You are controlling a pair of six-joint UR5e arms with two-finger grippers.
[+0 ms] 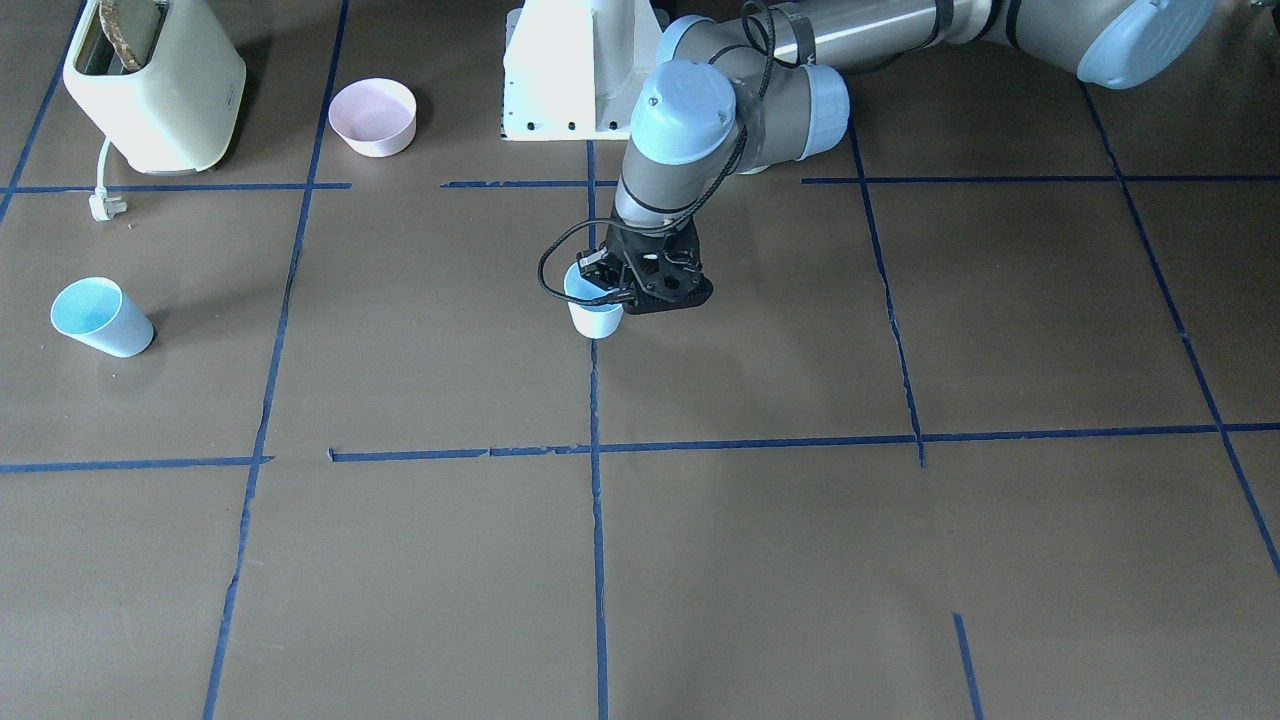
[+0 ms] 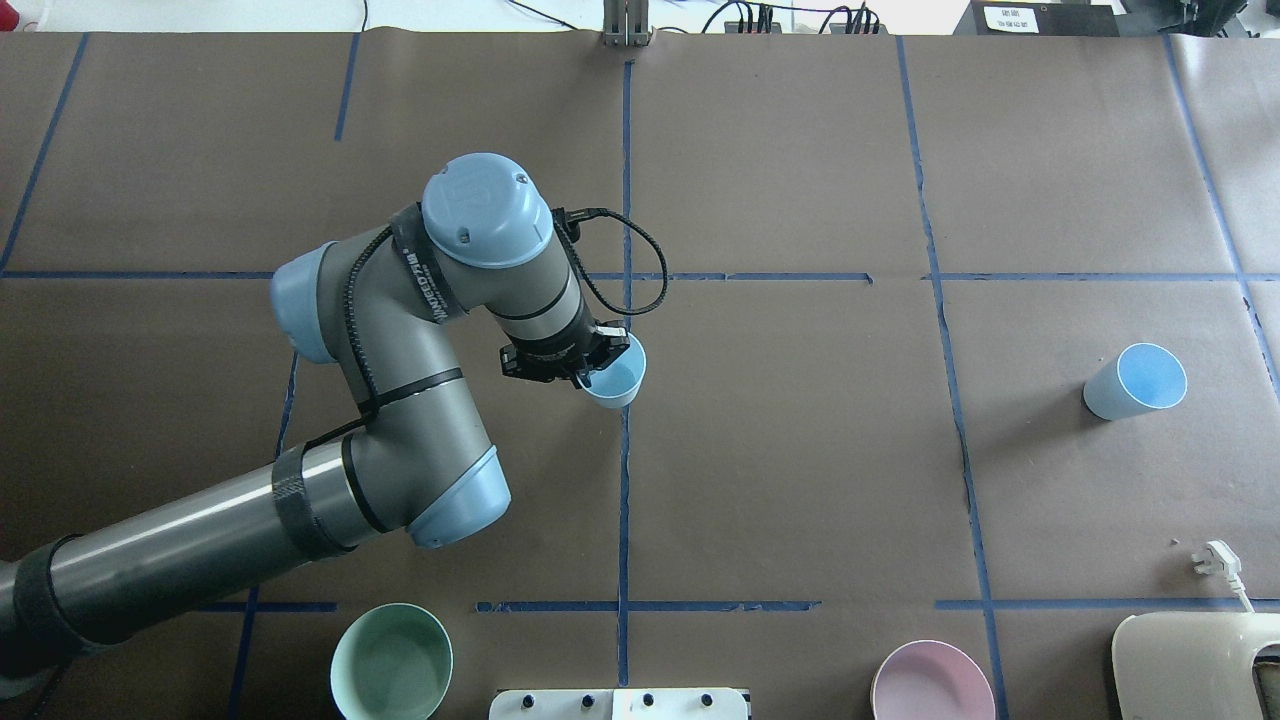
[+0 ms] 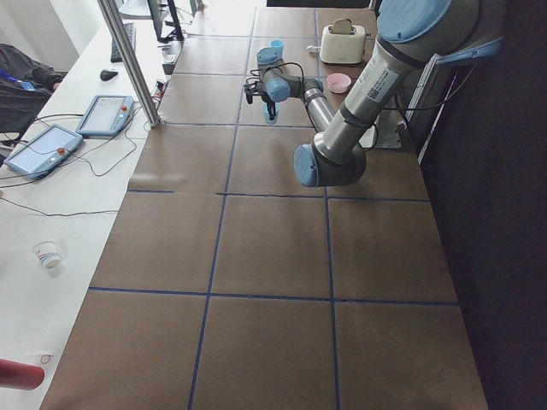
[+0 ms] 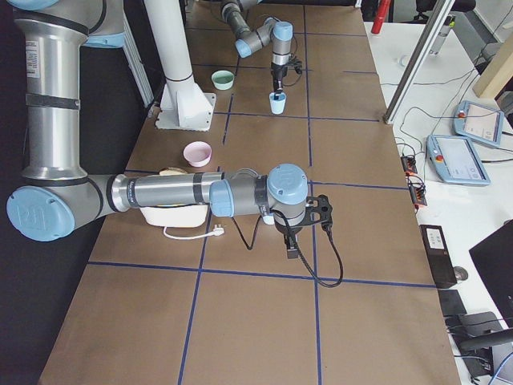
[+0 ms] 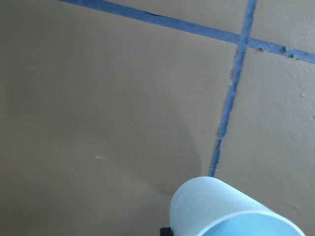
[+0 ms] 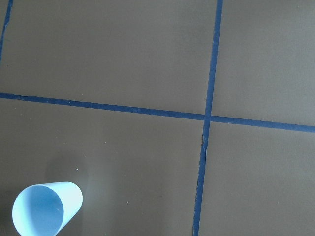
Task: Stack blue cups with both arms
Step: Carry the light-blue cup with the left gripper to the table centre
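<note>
Blue cup (image 2: 618,385) rim straddled by left claw (image 2: 592,368).

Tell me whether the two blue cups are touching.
Apart. The overhead view shows one cup at the left gripper and the other cup far to its right, with bare table between them.

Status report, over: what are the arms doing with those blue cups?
Left end effector shut on centre cup rim. Right end effector open and empty. Second cup stands apart, untouched. Nothing between them.
</note>
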